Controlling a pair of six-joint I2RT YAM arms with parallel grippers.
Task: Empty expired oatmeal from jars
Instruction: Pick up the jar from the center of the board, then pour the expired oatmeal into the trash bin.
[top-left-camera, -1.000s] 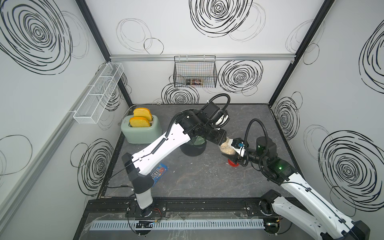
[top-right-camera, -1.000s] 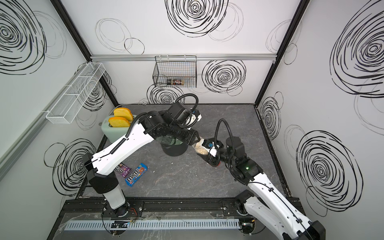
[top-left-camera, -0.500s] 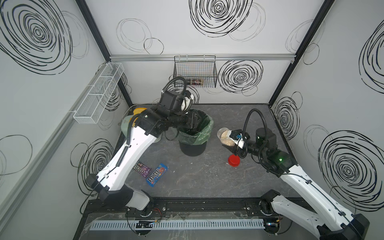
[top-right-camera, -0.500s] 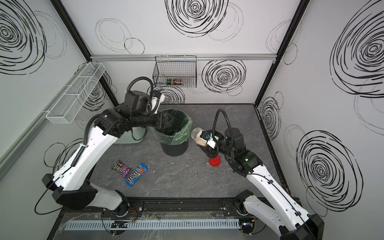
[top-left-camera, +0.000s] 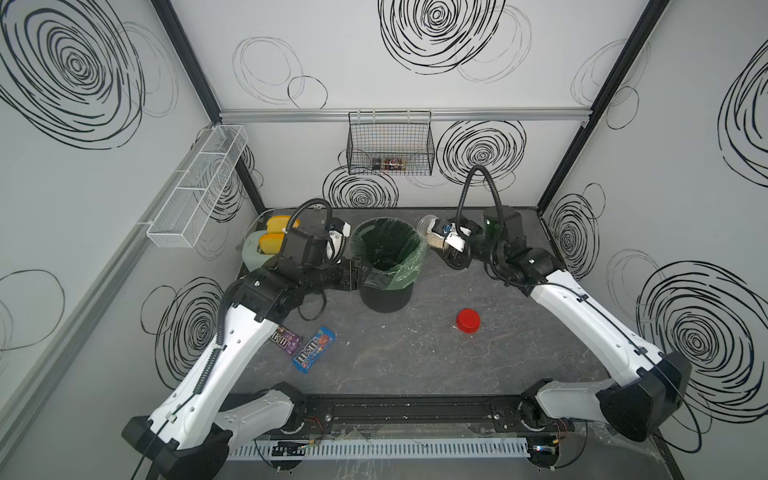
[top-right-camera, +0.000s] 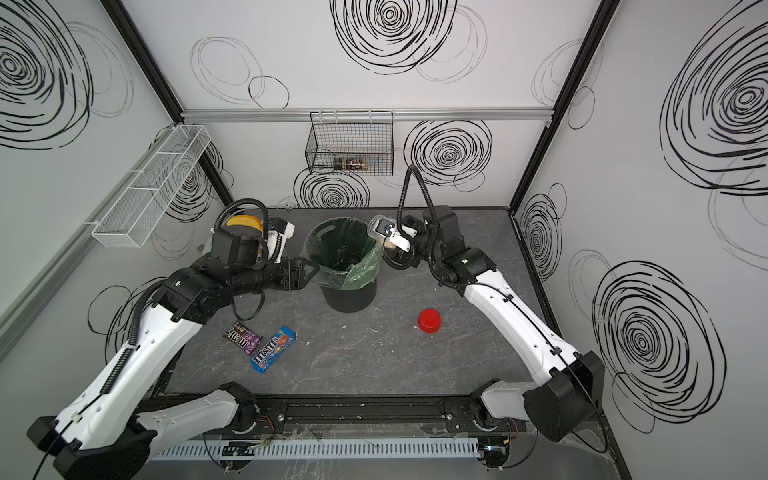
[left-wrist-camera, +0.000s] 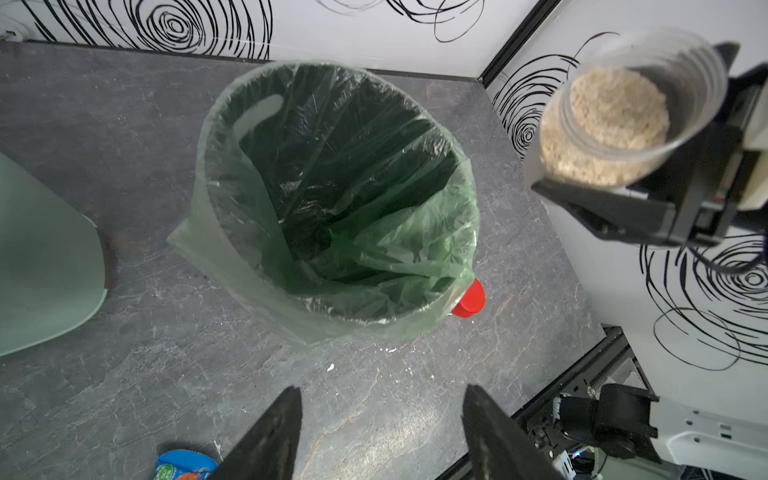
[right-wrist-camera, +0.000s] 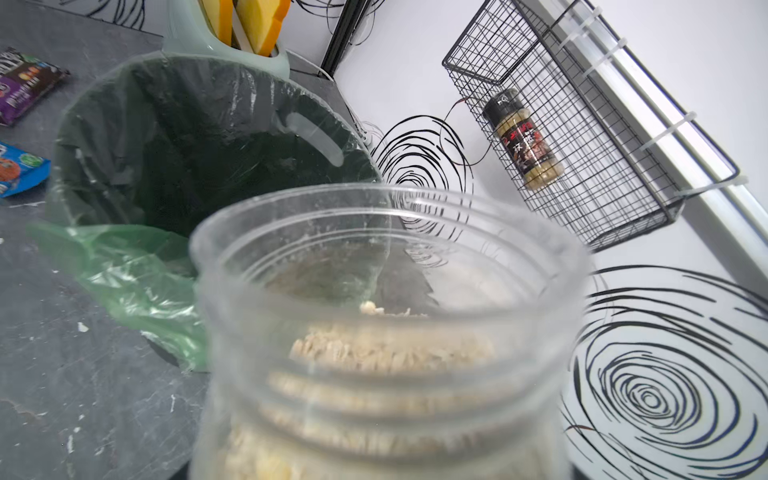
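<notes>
Grey tabletop (top-left-camera: 415, 353), right arm (top-left-camera: 582, 307) outstretched, jar (top-left-camera: 430, 228) aloft

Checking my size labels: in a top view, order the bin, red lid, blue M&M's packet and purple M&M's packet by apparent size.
Largest to smallest in a top view:
1. bin
2. blue M&M's packet
3. purple M&M's packet, only somewhat smaller
4. red lid
</notes>
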